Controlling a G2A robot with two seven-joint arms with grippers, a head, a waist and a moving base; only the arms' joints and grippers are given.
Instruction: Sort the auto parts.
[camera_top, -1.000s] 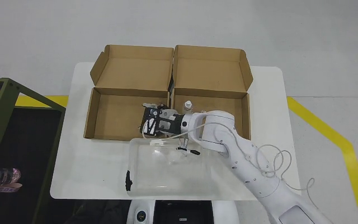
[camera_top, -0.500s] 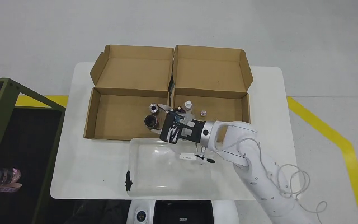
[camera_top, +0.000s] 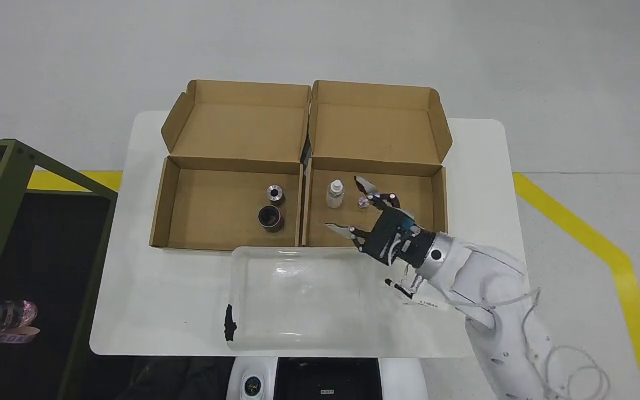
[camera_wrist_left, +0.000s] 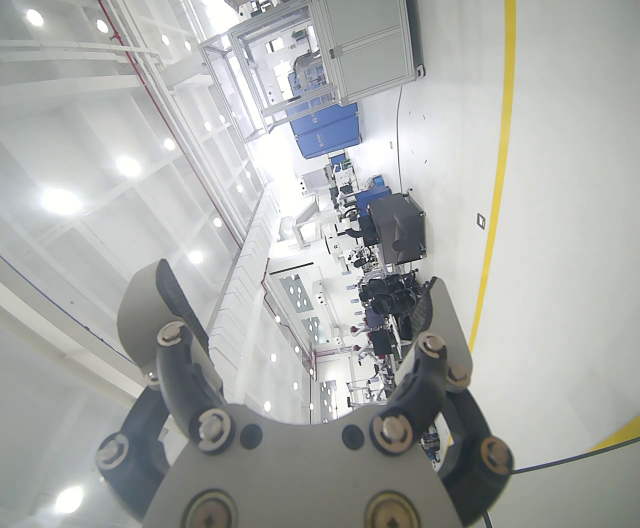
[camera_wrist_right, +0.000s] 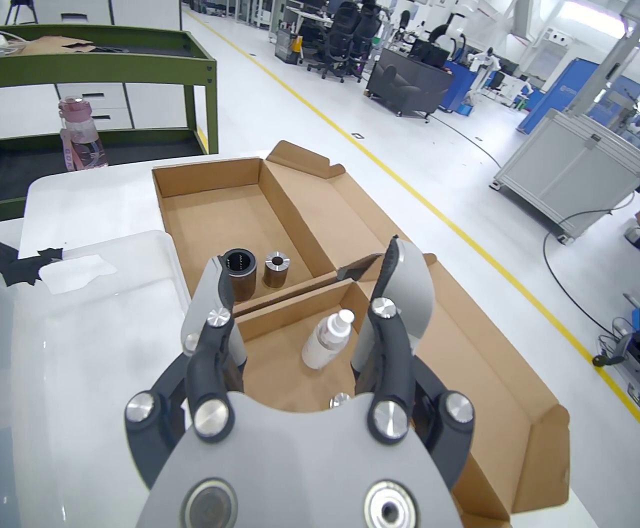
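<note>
The right gripper (camera_top: 352, 207) hangs wide open, holding nothing, over the near part of the right box (camera_top: 425, 195). A white bottle (camera_top: 336, 191) and a small silver part (camera_top: 364, 200) stand below it by the shared wall, well apart from the outer wall. Two metal cylinders (camera_top: 270, 216) stand in the left box (camera_top: 200, 205) by that same wall. The left gripper (camera_wrist_left: 297, 282) is spread wide, holding nothing.

left box (camera_top: 160, 205): cylinders (camera_top: 270, 216) crowd right wall, room leftward | right box (camera_top: 441, 205): bottle (camera_top: 336, 190) near divider, end effector (camera_top: 350, 206) above
</note>
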